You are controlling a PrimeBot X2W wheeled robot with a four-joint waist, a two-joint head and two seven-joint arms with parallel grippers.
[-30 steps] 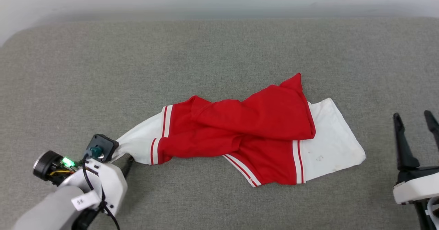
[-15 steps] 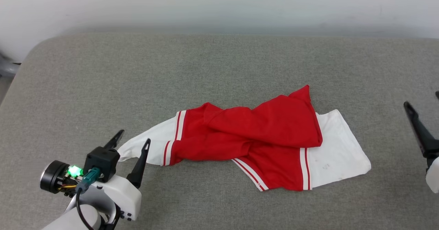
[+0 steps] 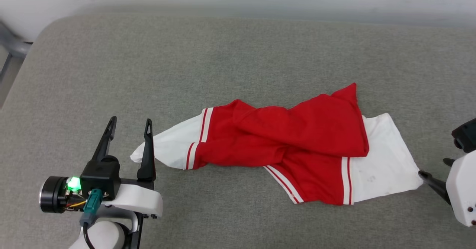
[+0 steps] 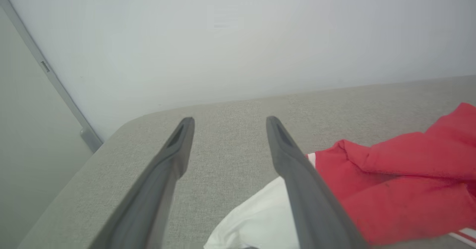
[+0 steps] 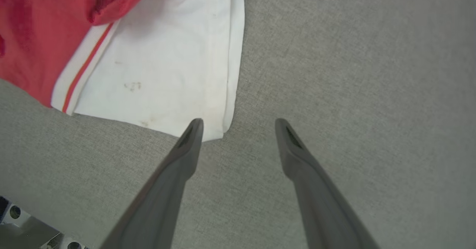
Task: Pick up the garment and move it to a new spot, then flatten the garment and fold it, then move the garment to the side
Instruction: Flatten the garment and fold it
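Note:
The garment [image 3: 297, 145] lies crumpled on the grey surface, red in the middle with a white panel and red-and-white stripes at each end. My left gripper [image 3: 130, 124] stands open at the lower left with nothing in it, its right finger [image 3: 148, 148] beside the white left tip. In the left wrist view the left gripper [image 4: 229, 120] is open, with the garment [image 4: 401, 182] to its right. My right gripper [image 3: 433, 168] points in from the right edge at the white right corner. In the right wrist view the right gripper [image 5: 239, 122] is open, its left fingertip over the corner of the garment [image 5: 167, 74].
The grey padded surface [image 3: 223, 63] runs wide around the garment, with a pale wall behind it. Its rounded left corner [image 3: 41, 29] drops off beside a grey metal frame [image 3: 15, 46].
The left gripper has stayed open and lifted up from the white left tip. The right gripper has turned inward to the garment's right corner. The camera has shifted.

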